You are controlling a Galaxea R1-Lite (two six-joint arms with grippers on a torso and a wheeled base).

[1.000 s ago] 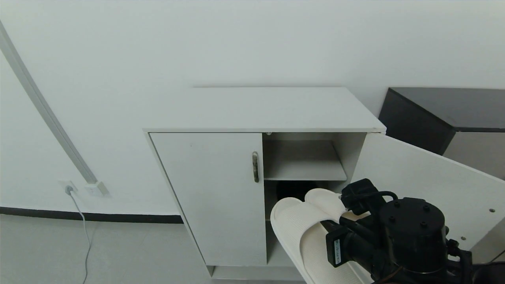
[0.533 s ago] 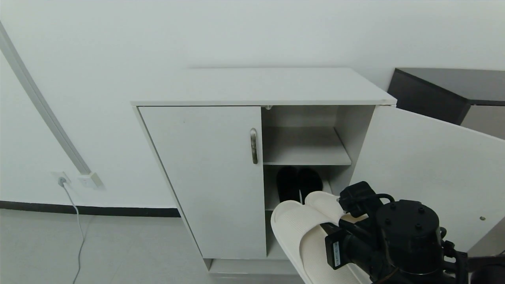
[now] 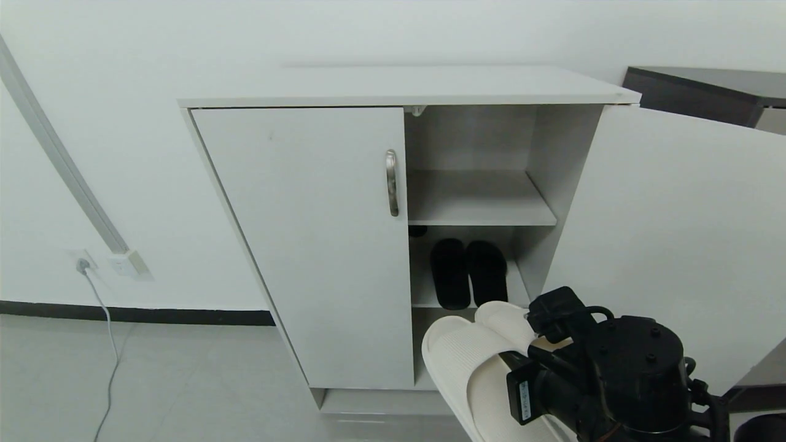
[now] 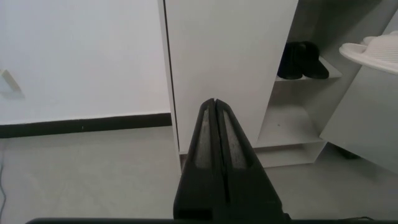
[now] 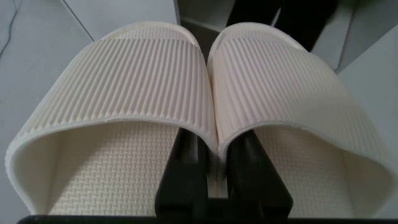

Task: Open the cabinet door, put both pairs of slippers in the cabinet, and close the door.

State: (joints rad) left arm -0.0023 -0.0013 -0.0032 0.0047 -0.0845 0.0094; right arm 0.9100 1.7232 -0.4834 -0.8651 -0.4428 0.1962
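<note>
Cream ribbed foam was what your right hand (image 5: 210, 171) was clenched on. It pinched the cream slippers (image 3: 473, 368) together by their two inner side walls, soles down and toes toward the cabinet (image 3: 405, 86). The pair hung in the air just before the open right half, low against the opening. The black slippers (image 3: 468, 272) already lay side by side on the middle shelf (image 3: 424, 288), heels at its front edge, so that shelf was largely taken. Your left hand (image 4: 214, 143) was closed on nothing, low in front of the shut left door (image 3: 307, 245) and well apart from the work.

To place this pair well, you probably needed to pick a bare board: the upper shelf (image 3: 479, 199) or the bottom shelf (image 4: 289, 124). Go in toes first and level, and let go only once both soles rested flat, with the heels behind the front edge so the door could shut. A pinch on two soft walls may let one slipper sag or twist, so move slowly.

The opening was narrow, bounded by the left door's free edge with its handle (image 3: 391, 183) and by the cabinet's right wall. The open right door (image 3: 675, 233) stood just beside your right arm, so a wide swing risked knocking it. The open room for backing out looked to be straight behind.
</note>
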